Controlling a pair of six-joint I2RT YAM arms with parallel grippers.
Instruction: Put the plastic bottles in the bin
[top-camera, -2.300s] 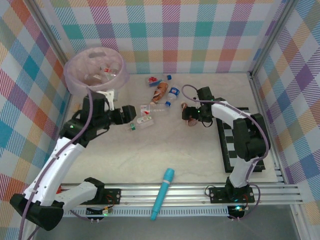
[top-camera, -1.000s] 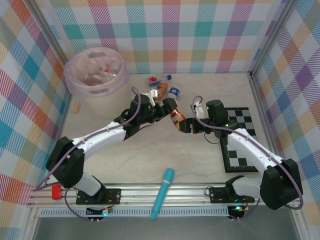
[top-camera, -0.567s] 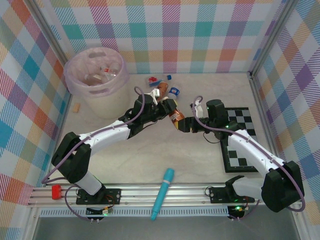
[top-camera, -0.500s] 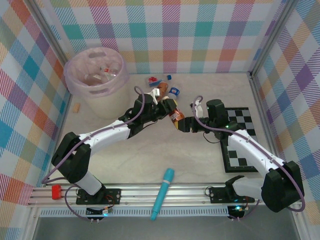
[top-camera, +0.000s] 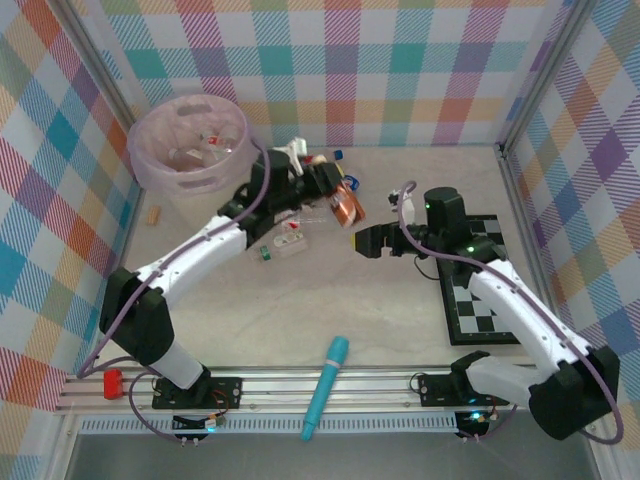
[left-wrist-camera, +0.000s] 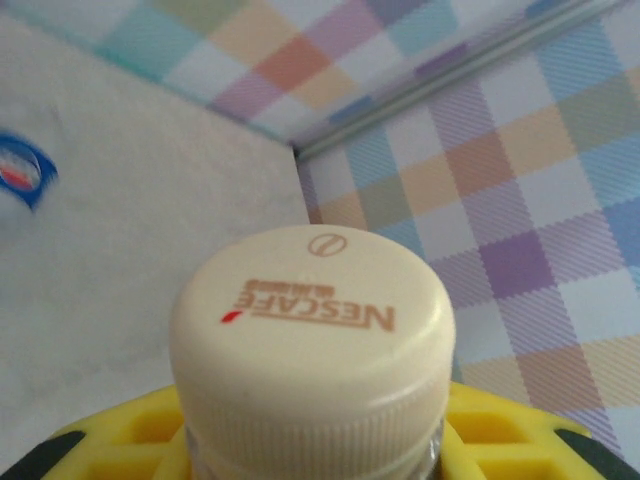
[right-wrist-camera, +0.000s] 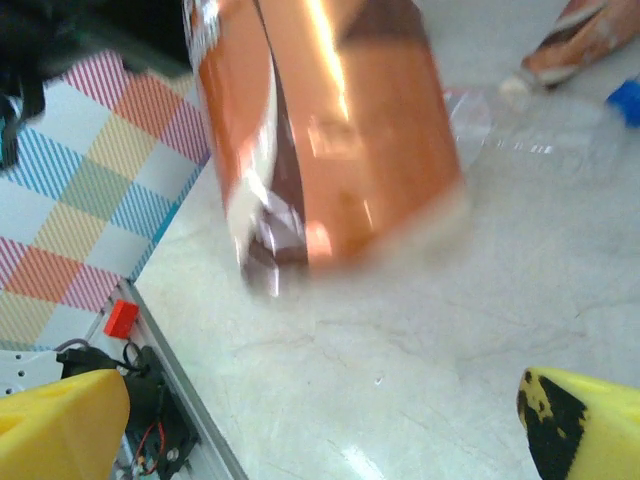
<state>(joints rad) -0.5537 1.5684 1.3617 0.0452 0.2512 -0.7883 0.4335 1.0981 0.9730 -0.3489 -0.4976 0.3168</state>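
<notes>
Partly done. Clenching brown bottle (top-camera: 346, 208) by its cap in left tool (top-camera: 330, 190); right tool (top-camera: 362, 241) released, just beside it. Some bottles (top-camera: 205, 150) in bin (top-camera: 160, 175), well apart from left tool. Left: held one, plus loose bottles (top-camera: 287, 243) on counter (top-camera: 300, 310) near left tool.

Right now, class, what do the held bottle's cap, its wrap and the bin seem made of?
Cap: matte cream plastic, ribbed skirt, printed logo. Bottle wrap: glossy orange-brown film, probably plastic, from its glare. Bin: translucent pink plastic; contents show through.
</notes>
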